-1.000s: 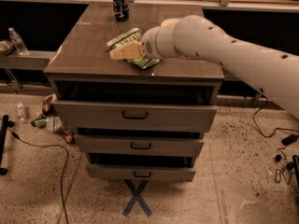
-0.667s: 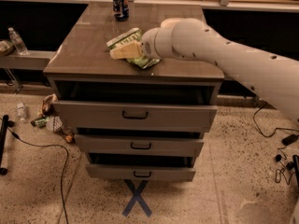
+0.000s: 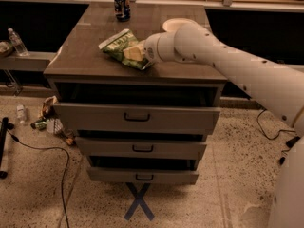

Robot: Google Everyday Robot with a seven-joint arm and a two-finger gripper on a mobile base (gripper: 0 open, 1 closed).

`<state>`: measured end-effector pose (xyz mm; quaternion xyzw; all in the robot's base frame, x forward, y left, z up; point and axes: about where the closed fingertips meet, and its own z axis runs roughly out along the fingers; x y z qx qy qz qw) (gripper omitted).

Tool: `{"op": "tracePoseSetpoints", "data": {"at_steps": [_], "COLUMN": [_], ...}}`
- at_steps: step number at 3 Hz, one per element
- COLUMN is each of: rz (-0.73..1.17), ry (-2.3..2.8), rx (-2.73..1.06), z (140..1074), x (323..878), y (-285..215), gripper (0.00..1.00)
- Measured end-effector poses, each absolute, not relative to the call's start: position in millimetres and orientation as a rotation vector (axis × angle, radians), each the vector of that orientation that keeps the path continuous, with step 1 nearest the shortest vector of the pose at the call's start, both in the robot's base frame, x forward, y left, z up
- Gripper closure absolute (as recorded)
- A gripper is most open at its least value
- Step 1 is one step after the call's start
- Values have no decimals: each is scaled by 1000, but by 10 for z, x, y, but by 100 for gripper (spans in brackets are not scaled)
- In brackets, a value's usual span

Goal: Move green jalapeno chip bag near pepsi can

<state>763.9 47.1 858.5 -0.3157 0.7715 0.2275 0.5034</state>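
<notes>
Green jalapeno chip bag: a crumpled, flattish light-green foil snack bag with a pale lettered band and silvery edges, lying on the brown wooden top of the drawer cabinet, towards its front and slightly left of centre; its right end meets my gripper, which reaches in from the right at the tip of my white arm; my gripper is about half open and closing, but whether it has hold of the bag I cannot tell, since the wrist and the bag cover it. Pepsi can: small, upright, dark blue with red and white markings and a silver top, at the far edge of the same top, well apart from the bag; white round bowl: behind my wrist, partly hidden by it; all three cabinet drawers stand partly pulled out; blue X mark on the speckled floor in front.
</notes>
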Motion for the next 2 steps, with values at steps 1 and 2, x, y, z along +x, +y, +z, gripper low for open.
{"op": "tracePoseSetpoints", "data": {"at_steps": [1,2], "rz": [567,564], "ry": [1832,1786], "rx": [-792,-793], "z": [8599,8761], "x": [7754,7929], "y": [578,786], "gripper": [81,100]}}
